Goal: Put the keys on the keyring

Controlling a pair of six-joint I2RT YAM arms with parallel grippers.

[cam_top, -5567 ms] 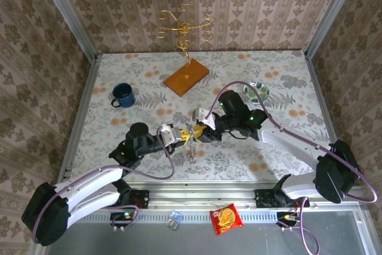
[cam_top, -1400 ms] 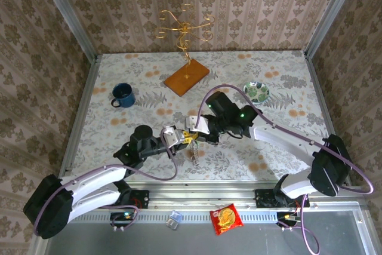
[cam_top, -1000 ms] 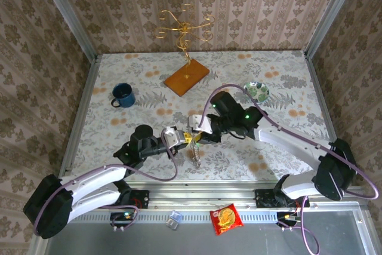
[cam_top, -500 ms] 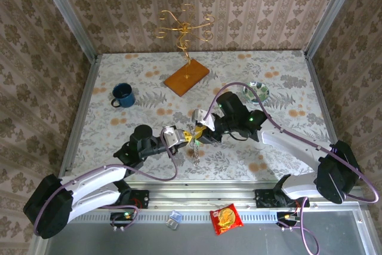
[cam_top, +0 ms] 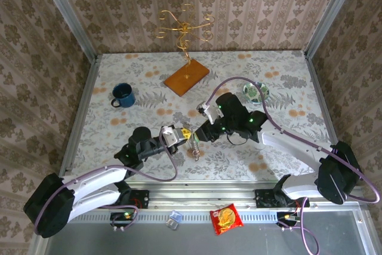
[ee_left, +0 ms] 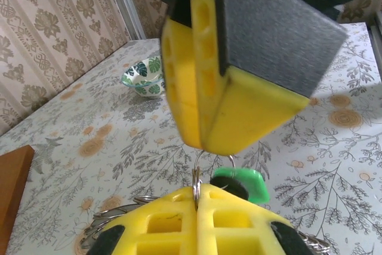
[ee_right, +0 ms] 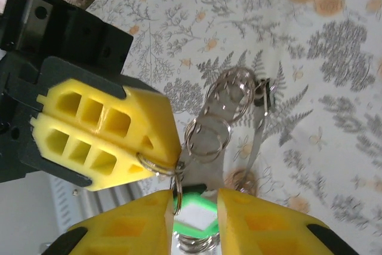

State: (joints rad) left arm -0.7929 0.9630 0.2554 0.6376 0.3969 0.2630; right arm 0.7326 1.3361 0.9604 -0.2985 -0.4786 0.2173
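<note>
Left fingers (ee_right: 165,147) clamp shut on a thin ring (ee_right: 157,166); right fingers (ee_right: 195,199), slightly parted, flank the green key (ee_right: 191,206), grip unclear.

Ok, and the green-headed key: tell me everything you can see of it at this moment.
The green-headed key shows mainly as its head: bright green, plastic-looking, flat with angled corners and a dark patch on the side nearest the ring. The blade is hidden. The head sits in the gap between the yellow fingers of the right gripper, though it is unclear whether they clamp it. It lies right against a thin silvery ring pinched in the shut left gripper.
</note>
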